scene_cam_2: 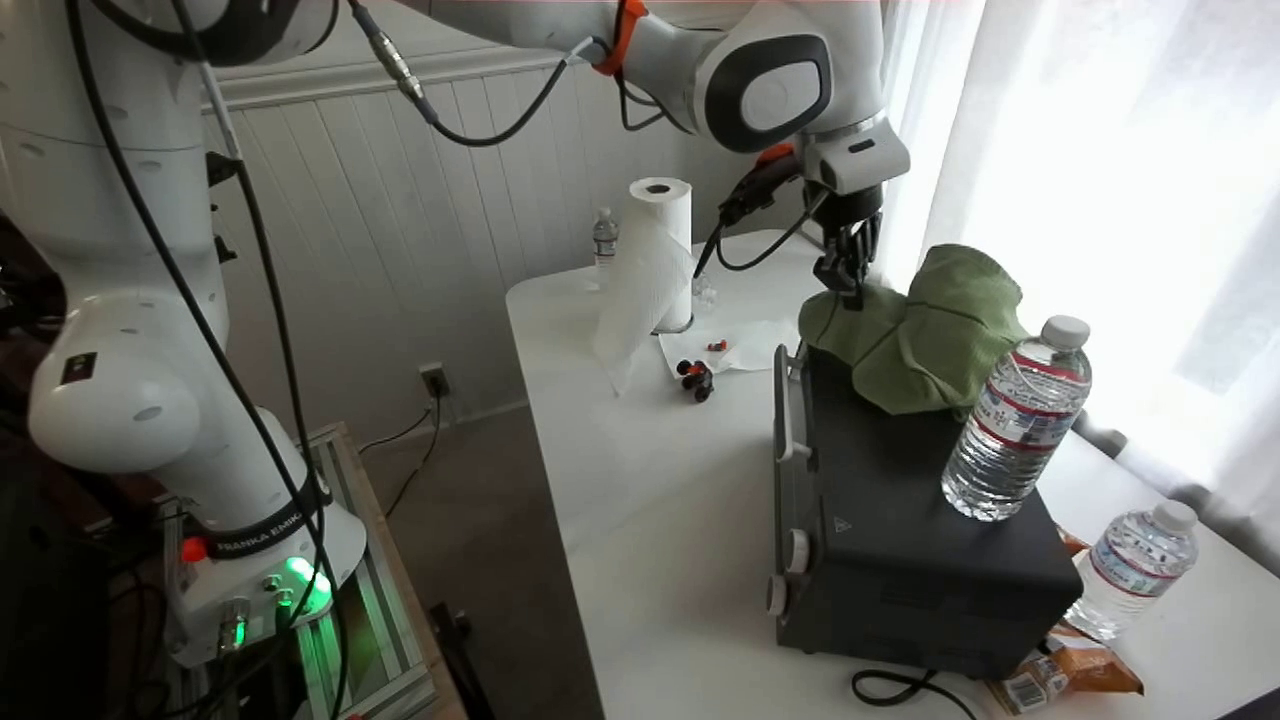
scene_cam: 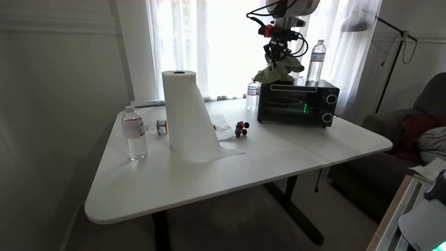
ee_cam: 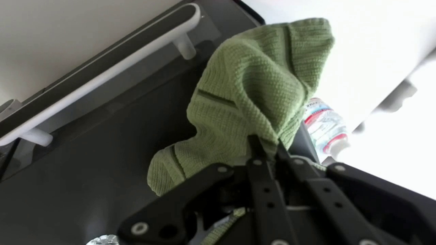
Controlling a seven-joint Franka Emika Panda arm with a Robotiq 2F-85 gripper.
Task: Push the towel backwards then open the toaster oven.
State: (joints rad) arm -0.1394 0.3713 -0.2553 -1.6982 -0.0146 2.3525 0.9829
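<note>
The green towel (scene_cam: 275, 74) lies bunched on the black toaster oven (scene_cam: 294, 104), and both also show in an exterior view, the towel (scene_cam_2: 940, 330) raised in folds on the oven top (scene_cam_2: 890, 480). My gripper (scene_cam: 274, 62) is above the oven's far-left part, pointing down. In the wrist view my gripper (ee_cam: 267, 141) is nearly closed with a fold of the towel (ee_cam: 224, 102) pinched between its fingertips. The oven door is shut. Its pale handle (ee_cam: 102, 76) runs along the front edge, apart from the towel, and also shows in an exterior view (scene_cam_2: 785, 400).
A water bottle (scene_cam_2: 1020, 420) stands on the oven top beside the towel. Another bottle (scene_cam_2: 1135, 570) and an orange packet (scene_cam_2: 1080, 665) are behind the oven. A paper towel roll (scene_cam: 184, 115), more bottles (scene_cam: 136, 139) and a small toy car (scene_cam: 241, 129) are on the white table (scene_cam: 278, 157).
</note>
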